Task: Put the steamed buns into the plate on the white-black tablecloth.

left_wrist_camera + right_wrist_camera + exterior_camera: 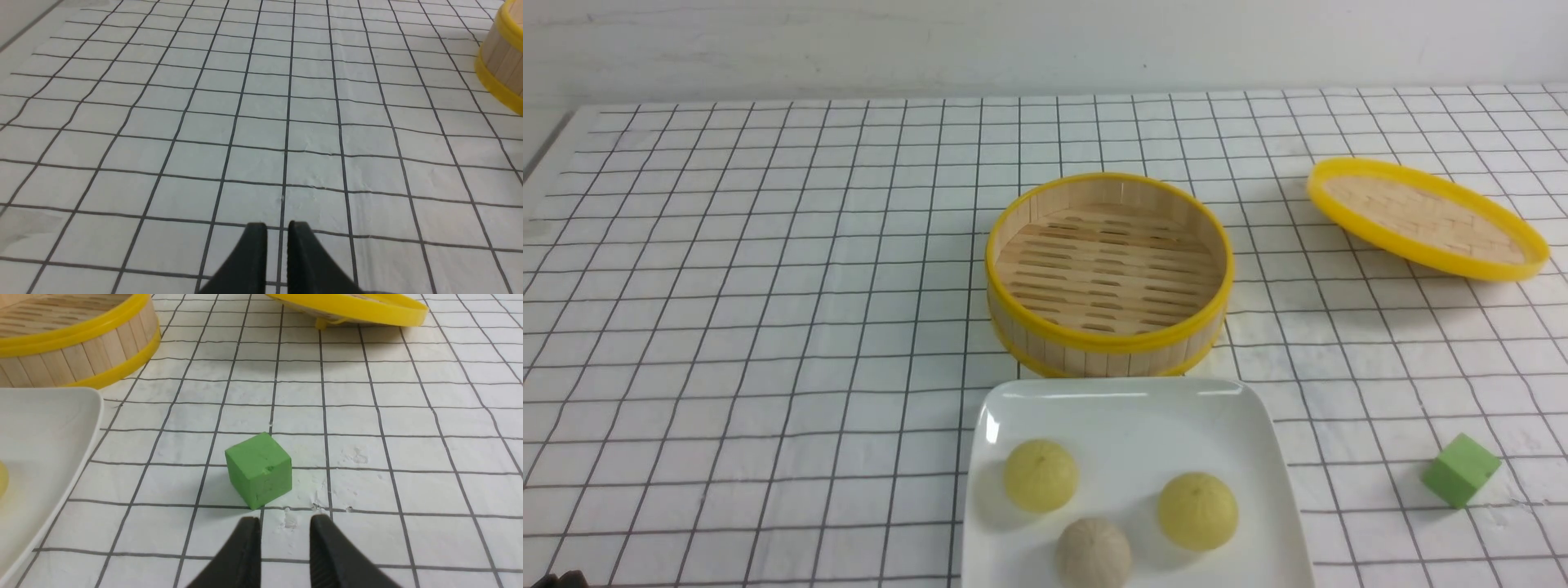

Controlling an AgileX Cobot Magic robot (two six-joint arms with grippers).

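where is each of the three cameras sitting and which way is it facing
Front view: sits between the arms, facing forward over the plate, three steamed buns and empty bamboo steamer; hardly any robot shows.
Left wrist view: on the left arm, facing bare white-black tablecloth; left gripper fingers nearly together, empty.
Right wrist view: on the right arm, facing the green cube; right gripper fingers apart, empty.
Shared: front and right wrist views both show cube, steamer, steamer lid, plate.

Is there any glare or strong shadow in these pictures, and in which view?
Front view: bright glare streaks on the plate rim; the steamed buns cast soft shadows. Right wrist view: the green cube is sharp with a faint shadow. Left wrist view: even light, no glare.
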